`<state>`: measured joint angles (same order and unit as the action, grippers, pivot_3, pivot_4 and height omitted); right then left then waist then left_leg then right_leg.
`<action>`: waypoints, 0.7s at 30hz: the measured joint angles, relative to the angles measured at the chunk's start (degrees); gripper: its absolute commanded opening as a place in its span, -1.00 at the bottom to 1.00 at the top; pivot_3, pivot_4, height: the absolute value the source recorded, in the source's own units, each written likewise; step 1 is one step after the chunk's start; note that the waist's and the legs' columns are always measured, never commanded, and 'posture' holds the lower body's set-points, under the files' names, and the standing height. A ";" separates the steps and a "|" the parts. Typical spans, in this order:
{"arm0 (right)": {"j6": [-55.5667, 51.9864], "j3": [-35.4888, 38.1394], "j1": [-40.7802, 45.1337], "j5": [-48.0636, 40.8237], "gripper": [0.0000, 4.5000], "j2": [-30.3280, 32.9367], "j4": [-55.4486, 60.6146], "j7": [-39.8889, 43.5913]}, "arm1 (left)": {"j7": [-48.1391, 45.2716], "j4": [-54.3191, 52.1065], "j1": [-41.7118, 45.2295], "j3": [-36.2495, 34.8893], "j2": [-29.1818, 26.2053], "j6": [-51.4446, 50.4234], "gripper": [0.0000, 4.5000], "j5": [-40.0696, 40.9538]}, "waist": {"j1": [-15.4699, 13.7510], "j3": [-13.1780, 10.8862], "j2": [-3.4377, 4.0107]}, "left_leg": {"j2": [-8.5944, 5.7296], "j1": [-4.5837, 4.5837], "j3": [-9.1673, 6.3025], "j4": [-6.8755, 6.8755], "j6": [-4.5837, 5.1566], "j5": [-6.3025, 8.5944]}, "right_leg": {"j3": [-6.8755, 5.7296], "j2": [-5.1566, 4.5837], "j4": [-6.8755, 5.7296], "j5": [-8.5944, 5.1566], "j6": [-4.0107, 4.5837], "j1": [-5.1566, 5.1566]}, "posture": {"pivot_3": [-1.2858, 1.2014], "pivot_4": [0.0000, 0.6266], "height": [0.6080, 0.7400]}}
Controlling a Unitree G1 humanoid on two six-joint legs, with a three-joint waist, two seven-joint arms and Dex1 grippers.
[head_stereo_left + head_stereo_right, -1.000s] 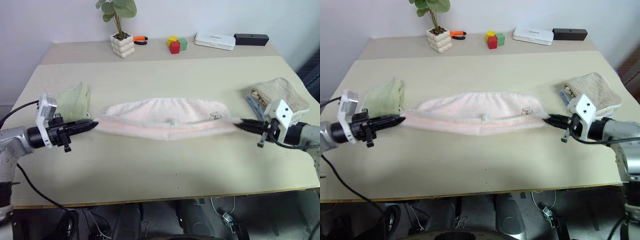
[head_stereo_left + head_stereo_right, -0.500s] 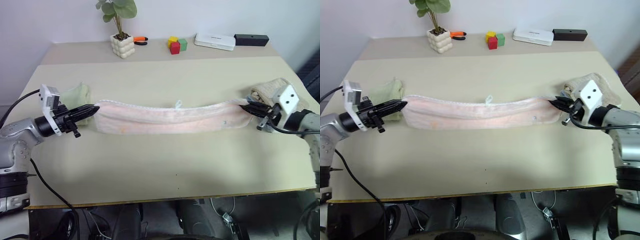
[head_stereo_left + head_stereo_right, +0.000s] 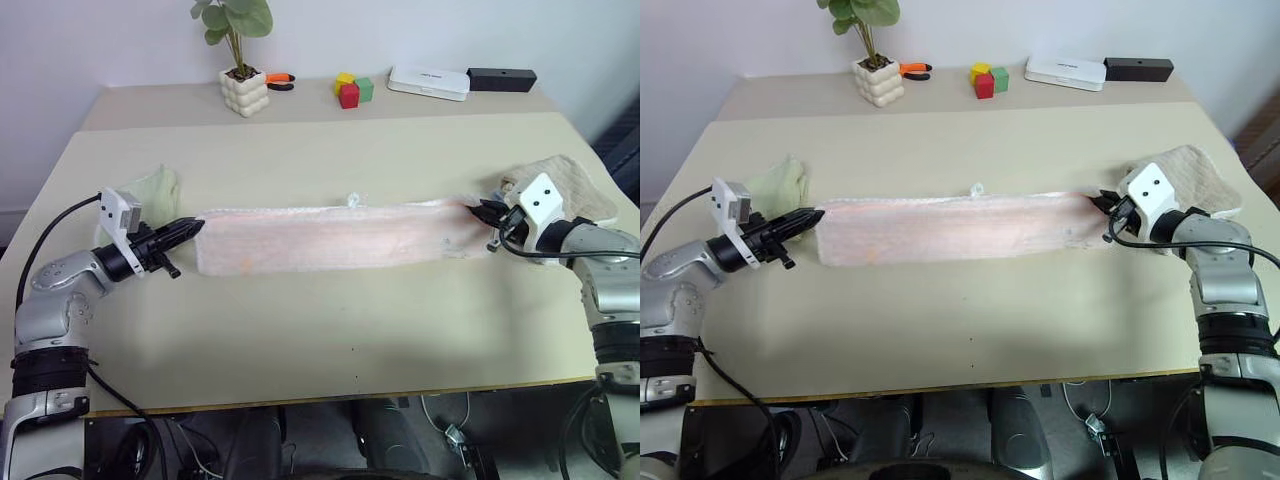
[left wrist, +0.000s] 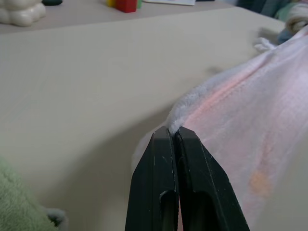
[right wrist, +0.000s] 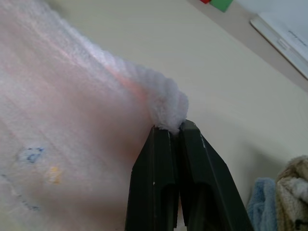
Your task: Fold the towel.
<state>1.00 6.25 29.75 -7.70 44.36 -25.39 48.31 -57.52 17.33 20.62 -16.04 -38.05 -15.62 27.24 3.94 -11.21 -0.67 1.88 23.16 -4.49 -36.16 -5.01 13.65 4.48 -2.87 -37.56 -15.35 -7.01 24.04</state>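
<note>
Left gripper (image 3: 197, 227) clamped on left corner of towel (image 3: 330, 237). Right gripper (image 3: 474, 209) pinching right corner. Towel lies as long flat strip across table (image 3: 300, 320), stretched between both grippers.

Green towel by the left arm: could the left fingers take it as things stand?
Probably not: the left gripper is shut on the pink towel, though the green towel lies close behind, unblocked.
</note>
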 measured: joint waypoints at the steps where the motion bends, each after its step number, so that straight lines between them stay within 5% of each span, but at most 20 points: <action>1: 0.18 -0.28 0.78 0.19 -1.00 -0.53 -0.79 -0.23 | 0.63 1.06 0.18 0.00 0.37 0.99 -0.97 -0.55 | 0.06 0.00 0.00 | 0.00 -0.01 0.00 0.00 0.00 0.00 | 0.00 0.00 0.00 0.00 0.00 0.00 | 0.03 -0.52 1.00; 8: 0.70 -2.22 2.28 2.42 -1.00 -2.85 -4.19 -2.20 | 4.63 3.67 1.43 1.22 2.92 2.48 -0.97 -2.92 | -0.15 0.00 0.00 | -0.01 0.00 0.00 -0.02 0.00 0.00 | 0.00 -0.02 -0.01 0.00 -0.01 -0.01 | 0.03 -0.52 1.00; 10: 0.66 -2.60 2.28 2.43 -1.00 -3.11 -4.23 -2.01 | 4.23 4.95 2.31 1.27 3.15 -0.43 -0.73 -2.18 | -0.04 0.00 0.00 | -0.01 0.00 0.00 -0.01 0.00 0.00 | 0.00 -0.01 -0.02 0.00 -0.01 -0.01 | 0.03 -0.52 1.00; 14: -1.40 -2.57 2.28 1.74 -0.37 -3.19 -4.23 -1.29 | 4.55 5.56 2.86 1.35 3.19 0.02 0.05 -2.60 | 0.02 0.00 0.00 | -0.01 -0.01 -0.01 0.00 0.00 0.00 | 0.00 -0.01 -0.03 0.00 0.00 -0.01 | 0.03 -0.52 1.00; 18: -1.59 -2.46 2.28 1.79 0.57 -3.18 -4.23 -2.13 | 5.19 6.39 3.82 1.36 3.24 1.48 0.97 -3.13 | -0.01 0.00 0.00 | -0.01 -0.01 -0.01 -0.01 0.00 0.00 | 0.00 -0.01 -0.04 0.00 -0.01 -0.01 | 0.03 -0.52 1.00; 20: -1.42 -2.43 2.28 1.90 0.99 -3.17 -4.23 -3.05 | 5.59 6.44 3.92 1.35 3.22 1.36 1.00 -3.27 | -0.01 0.00 0.00 | -0.01 -0.02 -0.01 0.00 -0.01 0.00 | 0.00 -0.01 -0.04 0.00 -0.01 -0.01 | 0.03 -0.52 1.00; 21: -1.39 -2.40 2.28 1.97 0.99 -3.14 -4.23 -3.52 | 5.77 6.36 3.96 1.32 3.20 0.80 1.00 -3.07 | -0.01 0.00 0.00 | -0.01 -0.02 -0.01 0.00 0.00 0.00 | 0.00 -0.01 -0.04 0.00 -0.01 -0.01 | 0.03 -0.52 1.00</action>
<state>-0.38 3.85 32.02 -5.73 41.22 -29.62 44.78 -51.76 23.69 24.58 -14.72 -34.85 -14.81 24.17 3.93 -11.21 -0.67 1.87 23.14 -4.50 -36.17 -5.01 13.65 4.48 -2.88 -37.60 -15.34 -7.01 24.03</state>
